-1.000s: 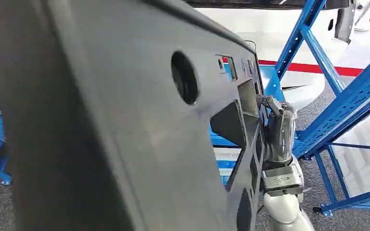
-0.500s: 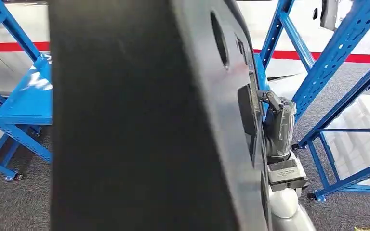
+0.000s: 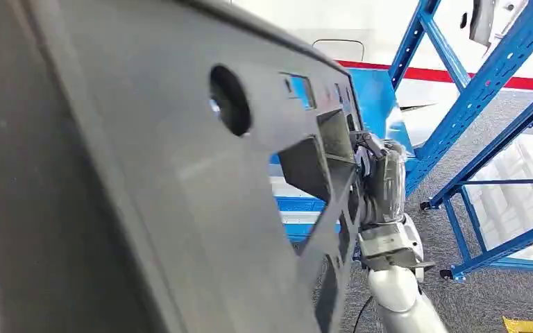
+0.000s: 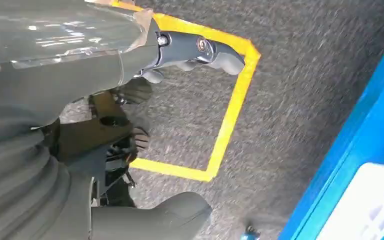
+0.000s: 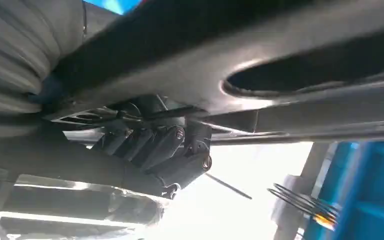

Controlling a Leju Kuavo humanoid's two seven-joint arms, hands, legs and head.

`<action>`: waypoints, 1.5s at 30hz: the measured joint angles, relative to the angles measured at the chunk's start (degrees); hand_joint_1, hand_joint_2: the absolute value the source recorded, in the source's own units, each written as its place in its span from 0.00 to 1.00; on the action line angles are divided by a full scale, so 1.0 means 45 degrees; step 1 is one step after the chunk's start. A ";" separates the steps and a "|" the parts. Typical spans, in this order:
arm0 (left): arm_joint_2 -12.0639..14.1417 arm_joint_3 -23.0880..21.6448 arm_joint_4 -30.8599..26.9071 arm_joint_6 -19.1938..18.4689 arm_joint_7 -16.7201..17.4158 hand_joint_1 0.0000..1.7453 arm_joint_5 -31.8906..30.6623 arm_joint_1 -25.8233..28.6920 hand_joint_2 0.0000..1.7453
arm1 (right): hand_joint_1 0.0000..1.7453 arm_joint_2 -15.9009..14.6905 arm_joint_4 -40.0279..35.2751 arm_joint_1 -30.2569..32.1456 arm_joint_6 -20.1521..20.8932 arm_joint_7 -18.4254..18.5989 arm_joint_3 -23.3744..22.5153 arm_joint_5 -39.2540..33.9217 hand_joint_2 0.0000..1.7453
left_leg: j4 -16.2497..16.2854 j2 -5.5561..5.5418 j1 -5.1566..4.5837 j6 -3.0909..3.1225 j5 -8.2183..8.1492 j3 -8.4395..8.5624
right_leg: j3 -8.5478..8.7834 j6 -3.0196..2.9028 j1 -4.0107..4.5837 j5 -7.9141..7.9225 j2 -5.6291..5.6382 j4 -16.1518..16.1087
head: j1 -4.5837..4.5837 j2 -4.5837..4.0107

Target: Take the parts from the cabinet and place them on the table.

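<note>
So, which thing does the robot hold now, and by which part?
The right hand grips the large black panel at its far edge. The left hand holds nothing.

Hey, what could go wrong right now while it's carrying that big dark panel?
1. The large dark grey plastic panel blocks most of the head view, so obstacles ahead may go unseen.
2. The blue metal rack frames stand close; the panel could strike them.
3. The right hand grips one edge, while the left hand holds nothing; the panel might slip.

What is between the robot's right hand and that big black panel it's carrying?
Nothing visible. The right hand already grips the black panel at its far edge, fingers curled against it. Blue racks stand beyond; I cannot see a table.
</note>
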 joint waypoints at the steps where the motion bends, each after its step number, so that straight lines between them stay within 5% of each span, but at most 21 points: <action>1: -0.0015 -0.0039 0.0000 -0.0034 0.0010 0.00 -0.0141 0.0000 1.00 | 1.00 0.0058 0.0316 -0.0046 0.0088 0.0204 0.0058 0.0160 1.00 | 0.0006 0.0014 -0.0015 -0.0005 0.0157 -0.0197 | -0.0021 0.0091 0.0000 -0.0070 -0.0001 0.0595 | 0.0024 -0.0005; 4: -0.0034 -0.0267 0.0000 -0.0034 0.0399 0.00 -0.0403 -0.0013 1.00 | 1.00 0.0423 0.1955 -0.0747 0.0199 0.1138 0.0301 0.1138 1.00 | 0.0054 0.0038 -0.0029 -0.0109 0.0572 -0.0746 | 0.1299 0.0479 0.0000 0.1003 -0.0002 -0.0853 | 0.0029 -0.0005; 7: -0.0107 -0.0592 -0.0005 0.0423 0.0710 0.00 -0.0904 -0.0221 1.00 | 1.00 0.1308 0.4461 -0.1914 0.0136 0.2064 0.0461 0.1938 1.00 | 0.0231 0.0086 -0.0107 -0.0313 0.0961 -0.1170 | 0.3181 0.0218 0.0142 0.0712 0.0043 -0.3908 | 0.0029 -0.0005; 10: -0.0107 -0.0733 -0.0005 0.0661 0.0748 0.00 -0.1102 -0.0181 1.00 | 1.00 0.1953 0.6300 -0.2714 0.0097 0.2355 0.0451 0.2219 1.00 | 0.0193 0.0073 -0.0069 -0.0498 0.1330 -0.1286 | 0.2767 -0.0044 0.0142 0.0931 0.0043 -0.3730 | 0.0005 -0.0005; 11: -0.0078 -0.0743 -0.0005 0.0675 0.0748 0.00 -0.1078 -0.0156 1.00 | 1.00 0.2121 0.6815 -0.3035 0.0088 0.2442 0.0432 0.2292 1.00 | 0.0267 -0.0019 0.0032 -0.0587 0.1199 -0.1411 | 0.2684 -0.0226 -0.0135 0.1111 -0.0005 -0.3772 | 0.0024 -0.0005; 13: -0.0068 -0.0719 -0.0005 0.0432 0.0796 0.00 -0.0713 -0.0108 1.00 | 1.00 0.2551 0.7679 -0.3506 0.0082 0.2622 0.0383 0.2452 1.00 | 0.1436 -0.0084 0.0072 -0.0782 -0.0405 -0.1802 | 0.2428 -0.0473 -0.0067 0.1451 -0.0017 -0.3755 | -0.0068 -0.0005; 15: -0.0015 -0.0631 -0.0005 0.0175 0.0685 0.00 -0.0505 -0.0096 1.00 | 1.00 0.2797 0.8234 -0.3773 0.0082 0.2671 0.0223 0.2598 1.00 | 0.3369 -0.0100 0.0124 -0.0917 -0.1501 -0.2290 | 0.2074 -0.0468 -0.0029 0.1753 -0.0018 -0.3728 | -0.0077 -0.0005; 17: 0.0010 -0.0602 -0.0005 0.0093 0.0617 0.00 -0.0446 -0.0073 1.00 | 1.00 0.2943 0.8737 -0.3952 0.0078 0.2695 0.0111 0.2647 1.00 | 0.4275 -0.0096 0.0209 -0.1008 -0.1332 -0.2191 | 0.1717 -0.0414 -0.0029 0.2021 -0.0036 -0.3701 | -0.0068 -0.0005; 19: 0.0029 -0.0583 -0.0005 0.0097 0.0602 0.00 -0.0446 -0.0071 1.00 | 1.00 0.3036 0.8994 -0.4023 0.0078 0.2705 0.0073 0.2720 1.00 | 0.3155 -0.0088 0.0317 -0.1064 -0.0638 -0.1216 | 0.1455 -0.0336 -0.0053 0.2183 -0.0035 -0.3636 | -0.0073 -0.0005; 20: 0.0053 -0.0578 -0.0005 0.0136 0.0645 0.00 -0.0490 -0.0087 1.00 | 1.00 0.3113 0.9110 -0.4100 0.0078 0.2724 -0.0005 0.2869 1.00 | 0.1798 -0.0089 0.0398 -0.1103 -0.0366 -0.0217 | 0.1299 -0.0275 -0.0069 0.2274 -0.0027 -0.3538 | -0.0078 -0.0005; 22: 0.0053 -0.0573 -0.0005 0.0126 0.0879 0.00 -0.0510 -0.0129 1.00 | 1.00 0.3235 0.9237 -0.4329 0.0078 0.2856 -0.0185 0.3094 1.00 | 0.0339 -0.0255 0.0319 -0.1054 -0.0806 0.0682 | 0.1074 -0.0074 0.0005 0.2410 -0.0011 -0.3397 | -0.0068 -0.0005; 25: 0.0068 -0.0549 -0.0005 0.0078 0.0855 0.00 -0.0612 -0.0081 1.00 | 1.00 0.3239 0.9383 -0.4580 0.0087 0.2972 -0.0447 0.3336 1.00 | 0.0381 -0.0215 0.0145 -0.0731 -0.0607 0.0401 | 0.0955 0.0242 -0.0004 0.2749 -0.0030 -0.3498 | -0.0058 -0.0005; 26: 0.0068 -0.0549 0.0000 0.0058 0.0879 0.00 -0.0612 -0.0052 1.00 | 1.00 0.3215 0.9417 -0.4633 0.0097 0.2981 -0.0598 0.3346 1.00 | 0.0215 -0.0138 0.0182 -0.0437 -0.0370 0.0273 | 0.0820 0.0374 0.0069 0.2796 -0.0024 -0.3470 | -0.0058 -0.0005; 29: 0.0131 -0.0471 0.0000 -0.0316 0.0792 0.00 -0.0373 -0.0048 1.00 | 1.00 0.3132 0.9417 -0.4851 0.0189 0.2986 -0.0982 0.3351 1.00 | 0.0223 -0.0076 0.0112 -0.0095 0.0127 -0.0329 | -0.0009 0.0072 -0.0029 0.0916 0.0004 -0.1519 | 0.0059 -0.0005; 31: 0.0146 -0.0447 0.0000 -0.0345 0.0782 0.00 -0.0330 -0.0045 1.00 | 1.00 0.3069 0.9407 -0.4899 0.0233 0.3006 -0.1195 0.3346 1.00 | 0.0242 -0.0057 0.0058 -0.0061 0.0483 -0.0798 | -0.0393 0.0139 -0.0029 0.0086 0.0010 0.0396 | 0.0063 -0.0005; 33: 0.0146 -0.0413 0.0000 -0.0345 0.0782 0.00 -0.0320 -0.0042 1.00 | 1.00 0.3026 0.9407 -0.4897 0.0238 0.3030 -0.1292 0.3346 1.00 | 0.0255 -0.0045 0.0013 -0.0071 0.0799 -0.1208 | 0.0042 0.0362 -0.0002 0.0446 0.0009 0.0611 | 0.0058 -0.0005; 35: 0.0151 -0.0374 0.0000 -0.0345 0.0782 0.00 -0.0315 -0.0043 1.00 | 1.00 0.3021 0.9407 -0.4909 0.0243 0.3083 -0.1394 0.3341 1.00 | 0.0257 -0.0047 -0.0011 -0.0121 0.1114 -0.1577 | 0.1388 0.0464 0.0055 0.1112 0.0007 -0.0982 | 0.0058 -0.0005; 37: 0.0141 -0.0326 0.0000 -0.0350 0.0782 0.00 -0.0320 -0.0044 1.00 | 1.00 0.3031 0.9334 -0.4978 0.0272 0.3093 -0.1399 0.3346 1.00 | 0.0278 -0.0050 -0.0075 -0.0252 0.1394 -0.1814 | 0.3193 0.0120 0.0198 0.0605 0.0001 -0.3520 | 0.0058 -0.0005; 41: 0.0145 -0.0301 0.0000 -0.0359 0.0767 0.00 -0.0315 0.0003 1.00 | 1.00 0.3055 0.9271 -0.5027 0.0286 0.3088 -0.1438 0.3346 1.00 | -0.0048 -0.0015 -0.0026 -0.0531 0.2057 -0.1841 | 0.2901 -0.0130 0.0235 0.0949 0.0045 -0.3974 | 0.0000 -0.0005; 42: 0.0175 -0.0291 0.0000 -0.0359 0.0767 0.00 -0.0315 0.0002 1.00 | 1.00 0.3055 0.9276 -0.5034 0.0286 0.3093 -0.1443 0.3346 1.00 | -0.0038 -0.0031 0.0038 -0.0551 0.1947 -0.1932 | 0.2940 -0.0233 0.0001 0.1052 0.0011 -0.4029 | 0.0034 -0.0005; 45: 0.0175 -0.0291 0.0000 -0.0359 0.0767 0.00 -0.0315 0.0002 1.00 | 1.00 0.3055 0.9276 -0.5034 0.0286 0.3093 -0.1443 0.3346 1.00 | -0.0038 -0.0031 0.0038 -0.0551 0.1947 -0.1932 | 0.2940 -0.0233 0.0001 0.1052 0.0011 -0.4029 | 0.0034 -0.0005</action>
